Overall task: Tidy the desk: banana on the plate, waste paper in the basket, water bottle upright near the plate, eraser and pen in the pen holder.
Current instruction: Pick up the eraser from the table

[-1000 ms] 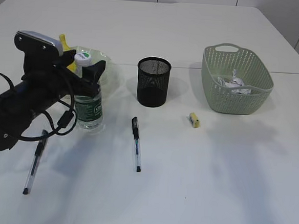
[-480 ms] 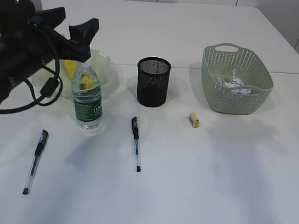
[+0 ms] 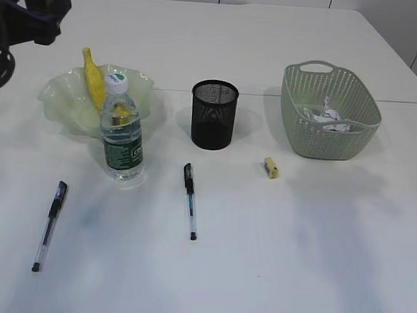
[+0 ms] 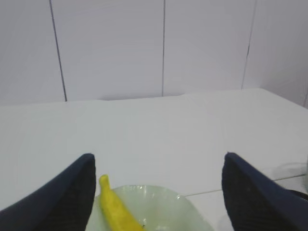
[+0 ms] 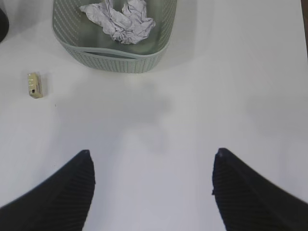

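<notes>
Pen holder (image 3: 213, 114) sits mid-worktop (image 3: 257, 274); everything placed from it. Left of it: plate (image 3: 62, 100) w/ banana (image 3: 94, 87) lying in it, water bottle (image 3: 123, 135) upright just in front of the plate. Right of it: basket (image 3: 330, 111) w/ waste paper (image 3: 327, 116) inside. Eraser (image 3: 271, 168) lies front-right of the holder, btw it and the basket. One pen (image 3: 190, 199) lies just in front of the holder, a second pen (image 3: 50, 225) well off to front-left. Left hand (image 4: 159, 192) up high, far left of the holder, fingers apart, nothing in it. Right hand (image 5: 153, 190) also apart, empty, over bare worktop front of the basket.
</notes>
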